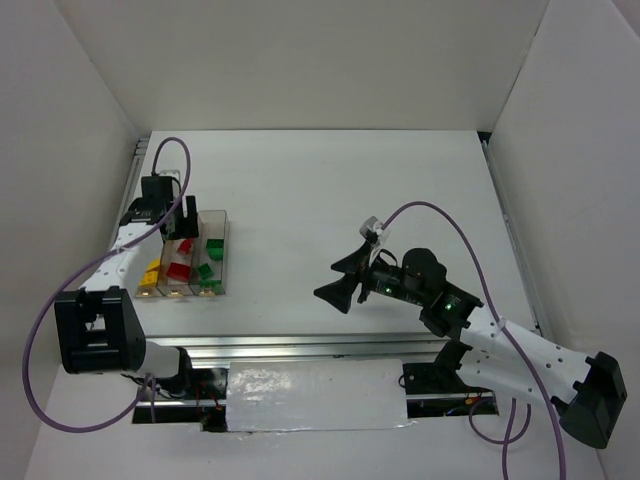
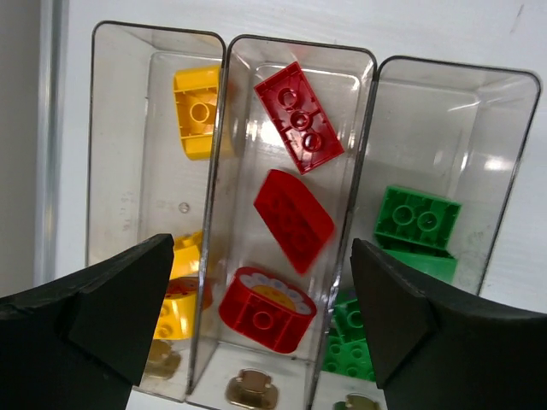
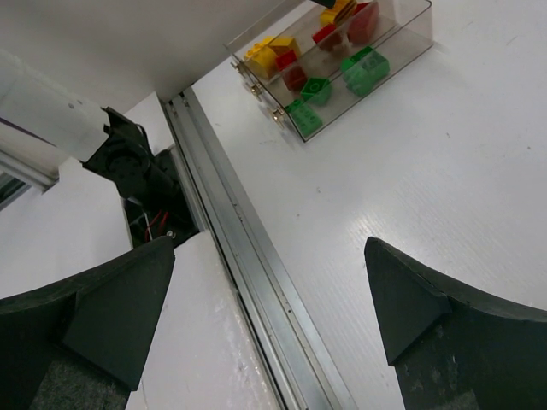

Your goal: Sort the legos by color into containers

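Left claw [image 2: 263, 282] apart, empty, above middle of bins [image 2: 224, 128]. All legos [image 2: 293, 218] inside: yellow in 9 o'clock bin, red middle, green 3 o'clock. Bins at 9 o'clock on bench [image 1: 300, 180]. Right claw [image 1: 345, 282] apart, empty, 3 o'clock from bins.

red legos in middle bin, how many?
3 in the middle bin: red brick at the far end, curved piece mid-bin, round piece at the near end. None looks hidden.

Yellow, red and green legos [image 2: 293, 220] lie sorted in three joined clear containers [image 2: 128, 128]
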`<state>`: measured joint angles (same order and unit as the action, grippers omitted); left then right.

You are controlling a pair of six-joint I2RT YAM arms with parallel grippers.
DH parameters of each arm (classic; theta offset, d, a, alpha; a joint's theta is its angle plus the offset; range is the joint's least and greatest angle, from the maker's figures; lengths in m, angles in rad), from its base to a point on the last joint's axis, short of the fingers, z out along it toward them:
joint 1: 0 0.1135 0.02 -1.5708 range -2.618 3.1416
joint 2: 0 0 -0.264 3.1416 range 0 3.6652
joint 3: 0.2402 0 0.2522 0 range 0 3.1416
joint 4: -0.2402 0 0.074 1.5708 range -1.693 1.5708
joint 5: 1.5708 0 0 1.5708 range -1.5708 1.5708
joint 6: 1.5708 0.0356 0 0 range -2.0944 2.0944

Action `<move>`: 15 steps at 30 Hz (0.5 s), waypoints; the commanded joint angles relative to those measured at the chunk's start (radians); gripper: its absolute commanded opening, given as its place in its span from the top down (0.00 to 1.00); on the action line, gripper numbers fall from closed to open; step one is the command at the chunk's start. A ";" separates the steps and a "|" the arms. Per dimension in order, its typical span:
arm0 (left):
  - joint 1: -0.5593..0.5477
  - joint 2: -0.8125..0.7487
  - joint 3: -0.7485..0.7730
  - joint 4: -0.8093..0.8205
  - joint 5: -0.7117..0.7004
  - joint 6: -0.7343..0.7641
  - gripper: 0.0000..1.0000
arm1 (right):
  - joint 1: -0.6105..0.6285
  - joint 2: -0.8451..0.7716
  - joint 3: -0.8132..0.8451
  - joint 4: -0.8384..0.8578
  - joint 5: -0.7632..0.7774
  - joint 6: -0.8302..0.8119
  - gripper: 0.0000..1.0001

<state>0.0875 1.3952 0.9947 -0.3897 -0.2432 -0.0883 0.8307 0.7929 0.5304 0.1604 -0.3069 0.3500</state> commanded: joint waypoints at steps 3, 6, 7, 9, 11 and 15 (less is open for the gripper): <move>0.009 -0.053 0.047 -0.009 0.018 -0.059 0.00 | -0.004 0.017 0.008 0.018 -0.011 0.000 0.00; 0.009 -0.132 0.071 -0.058 0.016 -0.103 0.00 | -0.004 0.008 0.051 -0.066 0.052 0.023 0.00; 0.009 -0.166 0.076 -0.067 0.018 -0.147 0.00 | -0.002 0.003 0.077 -0.111 0.092 0.050 0.00; 0.009 -0.281 0.082 -0.093 0.024 -0.198 0.00 | -0.004 -0.009 0.173 -0.309 0.289 0.099 0.00; 0.008 -0.403 0.087 -0.142 0.035 -0.246 0.00 | -0.001 -0.032 0.294 -0.454 0.487 0.168 0.00; 0.008 -0.596 0.120 -0.251 0.091 -0.271 0.00 | 0.011 -0.081 0.486 -0.822 0.700 0.234 0.00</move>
<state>0.0906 0.9173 1.0607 -0.5472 -0.2047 -0.2947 0.8326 0.7799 0.8818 -0.3557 0.1207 0.5053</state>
